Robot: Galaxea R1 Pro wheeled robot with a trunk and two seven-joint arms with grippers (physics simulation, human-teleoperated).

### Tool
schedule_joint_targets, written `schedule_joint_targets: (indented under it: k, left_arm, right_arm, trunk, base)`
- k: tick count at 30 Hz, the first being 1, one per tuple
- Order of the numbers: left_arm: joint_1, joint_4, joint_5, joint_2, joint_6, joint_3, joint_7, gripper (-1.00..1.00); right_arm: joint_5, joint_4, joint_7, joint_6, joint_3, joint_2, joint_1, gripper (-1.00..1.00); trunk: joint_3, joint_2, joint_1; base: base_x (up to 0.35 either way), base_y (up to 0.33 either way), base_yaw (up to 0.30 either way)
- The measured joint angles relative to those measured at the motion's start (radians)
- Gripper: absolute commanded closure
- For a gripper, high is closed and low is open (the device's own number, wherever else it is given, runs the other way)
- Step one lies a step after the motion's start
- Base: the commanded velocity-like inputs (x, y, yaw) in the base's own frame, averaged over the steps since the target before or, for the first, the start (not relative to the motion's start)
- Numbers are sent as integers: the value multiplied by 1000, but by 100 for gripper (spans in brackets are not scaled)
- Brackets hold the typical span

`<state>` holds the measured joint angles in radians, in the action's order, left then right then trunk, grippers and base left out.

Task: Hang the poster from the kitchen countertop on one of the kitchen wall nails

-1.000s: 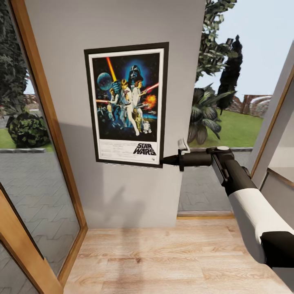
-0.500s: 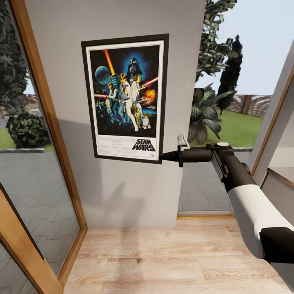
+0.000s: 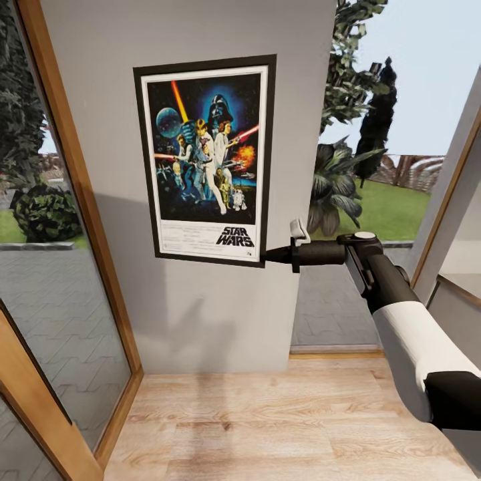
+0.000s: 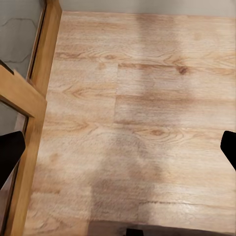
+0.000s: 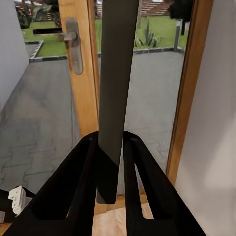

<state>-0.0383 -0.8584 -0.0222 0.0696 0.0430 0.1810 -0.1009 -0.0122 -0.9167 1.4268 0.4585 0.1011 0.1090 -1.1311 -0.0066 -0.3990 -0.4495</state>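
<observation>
Poster (image 3: 205, 160) upright in front of the grey wall (image 3: 200, 314), clear of it, between the wood-framed glass door (image 3: 60, 267) and the window. Right end effector (image 3: 268, 254) pinching its lower right corner; in the right wrist view the frame edge (image 5: 114, 98) sits between both fingers (image 5: 83, 191). Left end effector (image 4: 118, 147) spread wide, pointing down at the wood floor (image 4: 142, 113)

A wood floor (image 3: 280, 421) is running below a grey wall (image 3: 200, 321), a wooden door frame (image 3: 73, 200) is standing beside it, and plants (image 3: 334, 187) are showing outside.
</observation>
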Motion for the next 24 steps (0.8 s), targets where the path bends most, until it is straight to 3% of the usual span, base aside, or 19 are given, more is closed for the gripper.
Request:
schedule_joint_targets:
  k: [24]
  left_arm:
    - [0, 1, 0, 0, 0, 0, 0, -100]
  right_arm:
    - [0, 10, -2, 2, 0, -5, -33, 100]
  trunk:
    - [0, 0, 0]
  base:
    - [0, 0, 0]
